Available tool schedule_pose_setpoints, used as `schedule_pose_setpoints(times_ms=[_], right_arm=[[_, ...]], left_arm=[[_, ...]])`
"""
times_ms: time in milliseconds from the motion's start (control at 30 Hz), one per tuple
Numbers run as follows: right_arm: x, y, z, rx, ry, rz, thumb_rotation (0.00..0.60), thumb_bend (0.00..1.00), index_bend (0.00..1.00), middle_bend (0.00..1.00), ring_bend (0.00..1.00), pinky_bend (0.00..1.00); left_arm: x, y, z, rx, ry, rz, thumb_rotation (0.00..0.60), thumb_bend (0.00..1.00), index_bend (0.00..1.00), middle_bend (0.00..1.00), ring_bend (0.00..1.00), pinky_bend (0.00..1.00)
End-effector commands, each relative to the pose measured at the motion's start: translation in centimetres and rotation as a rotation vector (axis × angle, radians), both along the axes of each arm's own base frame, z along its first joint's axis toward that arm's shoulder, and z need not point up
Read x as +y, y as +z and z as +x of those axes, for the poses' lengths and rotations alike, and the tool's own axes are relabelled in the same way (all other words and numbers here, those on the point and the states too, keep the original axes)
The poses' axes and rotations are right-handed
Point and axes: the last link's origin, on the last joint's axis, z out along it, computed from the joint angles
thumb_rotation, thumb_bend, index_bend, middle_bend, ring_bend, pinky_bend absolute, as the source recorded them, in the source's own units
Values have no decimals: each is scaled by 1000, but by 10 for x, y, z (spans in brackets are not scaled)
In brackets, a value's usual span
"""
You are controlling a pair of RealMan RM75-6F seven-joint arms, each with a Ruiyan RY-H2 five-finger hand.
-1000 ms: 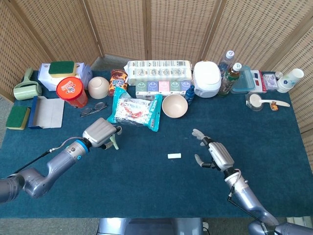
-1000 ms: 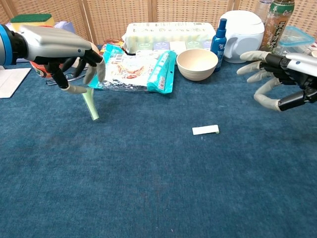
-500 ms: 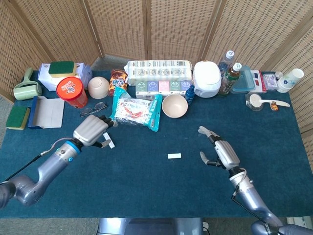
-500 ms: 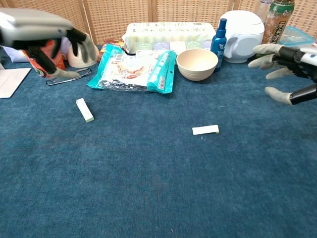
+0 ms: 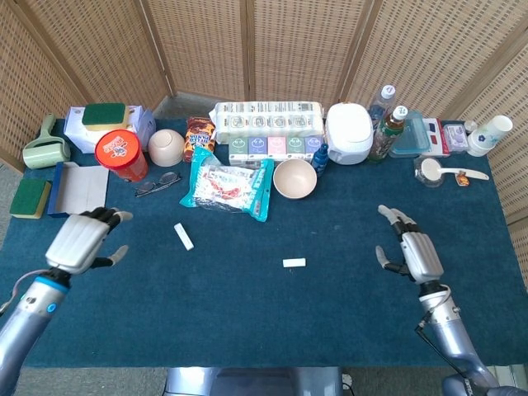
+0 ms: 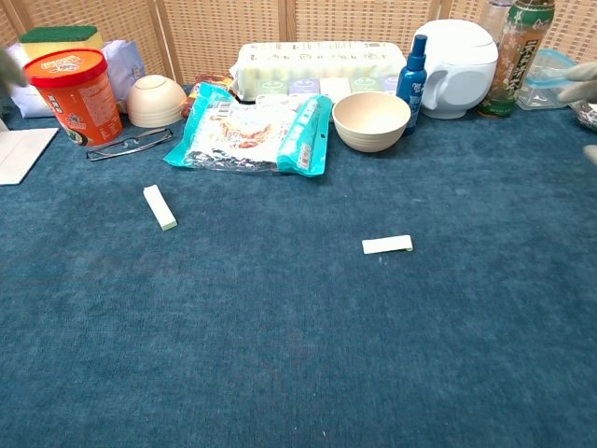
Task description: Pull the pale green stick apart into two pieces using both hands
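The pale green stick lies in two separate pieces on the blue cloth. One piece (image 5: 183,236) (image 6: 159,206) rests left of centre, below the snack bag. The other piece (image 5: 294,262) (image 6: 387,245) lies near the middle. My left hand (image 5: 82,242) hovers at the table's left, fingers spread, holding nothing. My right hand (image 5: 410,250) is at the right side, fingers apart and empty. In the chest view only a sliver of the right hand (image 6: 588,103) shows at the right edge.
A teal snack bag (image 5: 227,186), beige bowl (image 5: 294,177), red tub (image 5: 120,154), glasses (image 5: 158,183), white cooker (image 5: 349,132), bottles (image 5: 386,130) and a tissue pack (image 5: 268,122) line the back. Sponges and a cloth (image 5: 80,190) sit at far left.
My left hand let go of its stick piece, which now lies on the cloth, and drew back to the left. My right hand withdrew to the right.
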Motion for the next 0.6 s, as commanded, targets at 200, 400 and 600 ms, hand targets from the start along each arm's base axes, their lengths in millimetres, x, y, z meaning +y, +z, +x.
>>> schedule_pose_setpoints(times_ms=[200,400,600], right_arm=[[12,14,-17,178,-11,-36,600,485,95,183,90,142],[35,28,-33,312,-70,-69,600,485,99,183,90,142],[54,41,-41,358,-140,-115,600,485,101,183,88,142]], left_arm=[[-46,18,-41,-86,99,151,470,299,269,328,306,484],[-96,22,-81,-134,185,285,472,296,278,327,306,484],[-127,19,-104,-171,264,331,472,296,282,328,306,484]])
